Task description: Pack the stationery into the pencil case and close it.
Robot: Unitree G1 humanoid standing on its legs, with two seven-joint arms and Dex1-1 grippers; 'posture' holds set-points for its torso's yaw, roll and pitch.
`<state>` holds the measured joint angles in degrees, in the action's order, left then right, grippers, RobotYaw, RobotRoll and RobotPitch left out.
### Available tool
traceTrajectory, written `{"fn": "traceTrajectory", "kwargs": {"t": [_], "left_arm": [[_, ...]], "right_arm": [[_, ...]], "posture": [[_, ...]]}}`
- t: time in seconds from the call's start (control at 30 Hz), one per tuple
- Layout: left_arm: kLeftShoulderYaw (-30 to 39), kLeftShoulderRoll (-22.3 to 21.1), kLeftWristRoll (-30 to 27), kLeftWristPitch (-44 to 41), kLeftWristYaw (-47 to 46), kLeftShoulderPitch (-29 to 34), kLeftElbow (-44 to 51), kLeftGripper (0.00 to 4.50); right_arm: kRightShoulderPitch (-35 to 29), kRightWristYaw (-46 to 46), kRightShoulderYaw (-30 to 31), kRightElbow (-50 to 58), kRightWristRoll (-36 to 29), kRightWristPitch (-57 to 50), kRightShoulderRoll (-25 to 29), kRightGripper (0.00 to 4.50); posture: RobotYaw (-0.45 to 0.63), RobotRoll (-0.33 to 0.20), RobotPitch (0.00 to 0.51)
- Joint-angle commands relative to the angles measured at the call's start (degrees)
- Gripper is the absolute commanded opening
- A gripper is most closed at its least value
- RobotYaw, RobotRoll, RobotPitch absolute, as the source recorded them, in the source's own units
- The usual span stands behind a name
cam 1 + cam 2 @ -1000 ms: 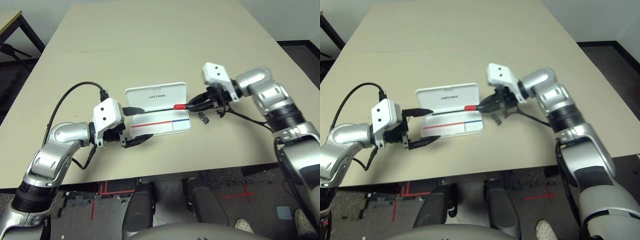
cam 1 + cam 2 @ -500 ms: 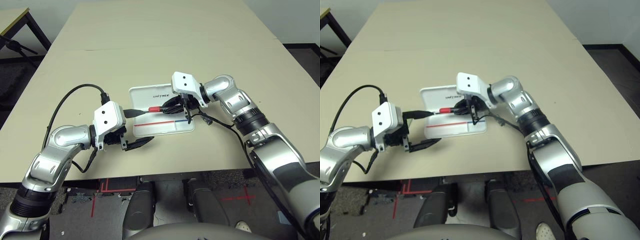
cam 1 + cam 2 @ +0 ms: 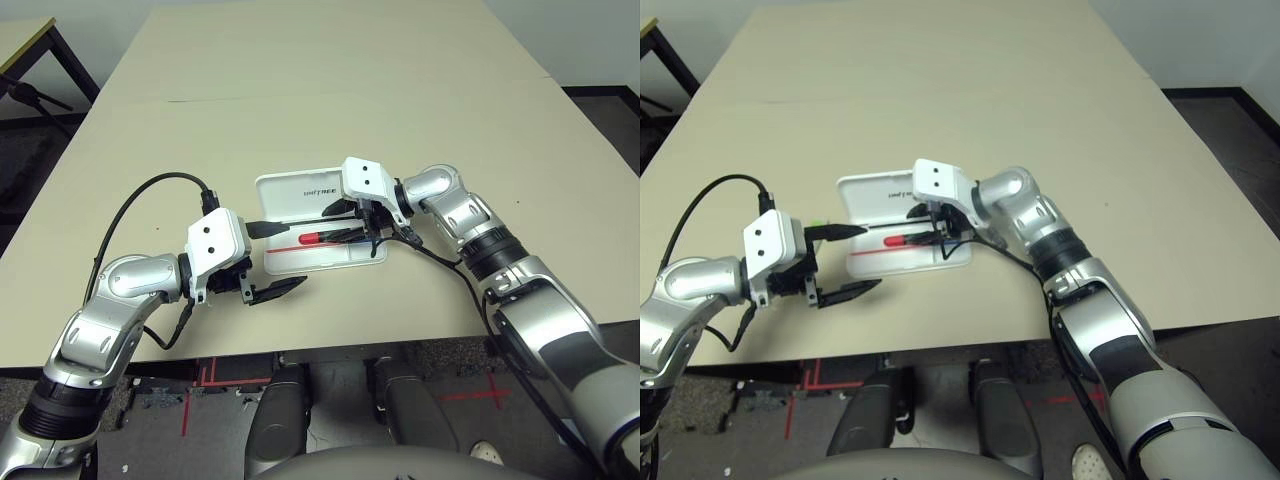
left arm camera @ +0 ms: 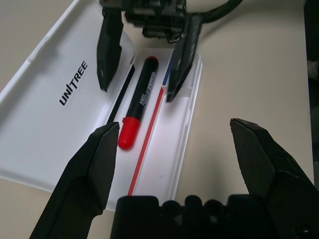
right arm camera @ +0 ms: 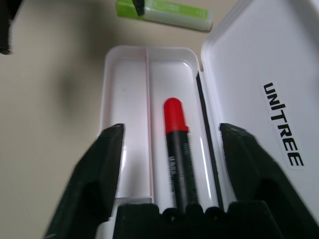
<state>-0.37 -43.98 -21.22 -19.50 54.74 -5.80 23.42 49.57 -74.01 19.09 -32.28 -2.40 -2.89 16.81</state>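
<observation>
Has the black marker lying loose in the open pencil case

Seen from the head with 12 o'clock pointing away from the body, has the white pencil case lying flat on the tabletop, with the lid folded back toward 12 o'clock and the dark logo facing up. Has the marker resting lengthwise in the long compartment next to the hinge, with the red cap toward 9 o'clock and the black barrel toward 3 o'clock. Runs a red-and-blue stripe alongside, on the 6 o'clock side of the marker.

Holds the right end effector open and empty above the 3 o'clock half of the case, with one finger to either side of the marker and apart from it. Reaches in there from 3 o'clock.

Holds the left end effector open too, gripping nothing, at the 9 o'clock end of the case. Points both fingers toward 3 o'clock, one nearer 12 and the other nearer 6.

Has the lime-green highlighter out on the tabletop, outside the case and just beyond its 9 o'clock end, near the left end effector.

Bends a black cable in a wide loop above the tabletop, at 9 o'clock from the case.
</observation>
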Motion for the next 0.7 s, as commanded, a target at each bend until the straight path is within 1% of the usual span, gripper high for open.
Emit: {"fn": "traceTrajectory", "kwargs": {"t": [0.03, 0.13, 0.3, 0.53, 0.7], "left_arm": [[0.44, -0.58, 0.55, 0.89, 0.4, 1.38, -1.11, 4.5], [1.41, -0.19, -0.09, 0.4, -0.35, 1.97, -1.2, 4.5], [2.67, 0.53, -0.2, 0.47, -1.54, 2.53, -2.37, 4.5], [4.4, 1.62, -0.49, 0.54, -3.2, 3.37, -3.98, 4.5], [5.1, 1.57, -0.64, 0.39, -3.38, 3.74, -4.55, 4.5]], "right_arm": [[-3.32, -2.39, -3.15, 6.69, -4.7, -1.85, 2.08, 4.48], [-7.17, -3.15, -5.8, 13.34, -8.31, -5.67, 5.56, 4.48], [-13.89, -1.21, -11.17, 22.93, -14.31, -11.38, 10.1, 4.48], [-25.77, -0.83, -15.35, 34.18, -18.82, -13.84, 17.29, 4.48], [-30.21, 0.28, -16.21, 38.36, -20.78, -14.8, 19.58, 4.48]], "posture": [[0.07, 0.0, 0.138], [0.07, 0.0, 0.141], [0.06, 0.0, 0.146], [0.05, 0.0, 0.152], [0.04, 0.0, 0.154]]}}
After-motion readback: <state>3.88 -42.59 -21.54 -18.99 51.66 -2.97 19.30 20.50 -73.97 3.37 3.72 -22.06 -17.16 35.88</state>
